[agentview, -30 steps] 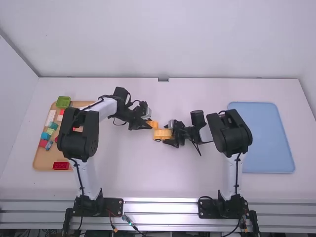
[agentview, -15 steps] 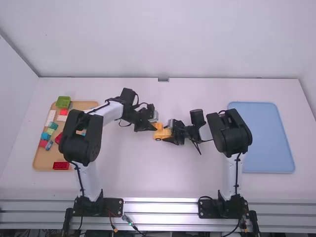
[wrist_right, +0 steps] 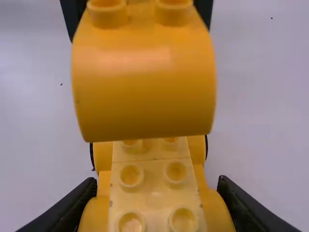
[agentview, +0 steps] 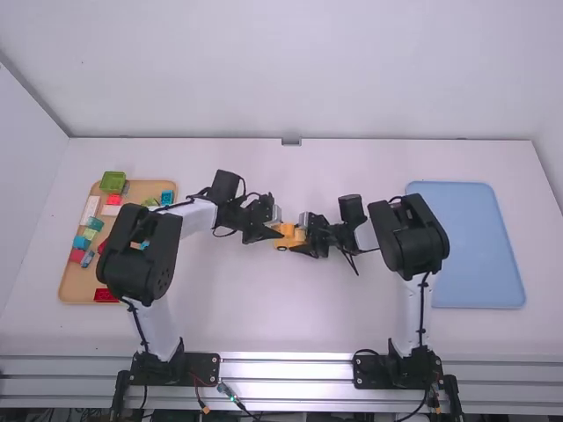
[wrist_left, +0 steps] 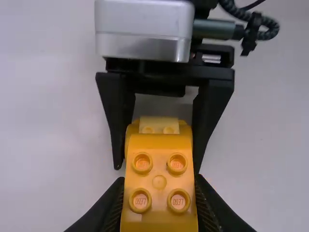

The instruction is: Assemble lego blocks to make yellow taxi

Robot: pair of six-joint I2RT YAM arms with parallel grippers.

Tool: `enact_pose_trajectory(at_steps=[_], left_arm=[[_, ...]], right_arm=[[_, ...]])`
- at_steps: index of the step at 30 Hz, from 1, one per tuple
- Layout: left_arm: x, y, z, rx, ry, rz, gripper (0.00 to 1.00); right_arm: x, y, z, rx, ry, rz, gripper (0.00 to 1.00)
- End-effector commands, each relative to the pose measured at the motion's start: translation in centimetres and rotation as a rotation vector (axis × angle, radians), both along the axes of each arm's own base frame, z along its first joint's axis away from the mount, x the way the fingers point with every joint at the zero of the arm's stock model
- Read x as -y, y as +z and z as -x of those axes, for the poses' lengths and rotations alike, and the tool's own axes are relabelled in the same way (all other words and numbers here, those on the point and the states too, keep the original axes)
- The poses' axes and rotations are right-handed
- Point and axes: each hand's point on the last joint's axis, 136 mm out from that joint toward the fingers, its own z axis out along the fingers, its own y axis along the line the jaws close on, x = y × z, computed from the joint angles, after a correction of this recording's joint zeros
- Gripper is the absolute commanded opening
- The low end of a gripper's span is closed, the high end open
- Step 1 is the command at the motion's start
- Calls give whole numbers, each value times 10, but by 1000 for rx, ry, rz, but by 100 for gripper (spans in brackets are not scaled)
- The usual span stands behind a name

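Observation:
At mid-table in the high view, my left gripper [agentview: 276,235] meets my right gripper [agentview: 301,248] from the left. My left gripper [wrist_left: 159,195] is shut on a curved orange block [wrist_left: 159,181] with four studs. In the right wrist view, that orange block [wrist_right: 145,92] overhangs one end of the yellow car base [wrist_right: 154,193]; whether they touch I cannot tell. My right gripper [wrist_right: 157,205] is shut on the base's other end, its fingers on both sides. Part of a wheel [wrist_right: 206,147] shows at the base's edge.
On the left, a wooden tray [agentview: 74,281] carries several loose blocks, with a green block [agentview: 113,182] at its back corner and a red one [agentview: 106,295] at the front. A blue tray [agentview: 475,246] lies on the right, beyond the right arm.
My left gripper has carried the orange block rightward and a little toward the arm bases, over the car base. My right gripper has kept still with the base.

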Motion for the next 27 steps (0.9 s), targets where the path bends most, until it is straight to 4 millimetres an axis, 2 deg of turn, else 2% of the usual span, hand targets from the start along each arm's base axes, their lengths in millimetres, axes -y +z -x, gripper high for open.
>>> enact_pose_trajectory(at_steps=[1, 9, 16, 27], left_arm=[[7, 14, 5, 4, -29, 64, 2], [9, 3, -2, -55, 16, 75, 2], [12, -6, 9, -68, 1, 75, 2], [12, -17, 12, -65, 36, 98, 2]], right_arm=[[-3, -1, 1, -4, 13, -7, 52], [-3, -1, 0, -3, 13, -7, 52], [-1, -1, -1, -4, 6, -7, 51], [-2, 0, 1, -11, 17, -17, 51]])
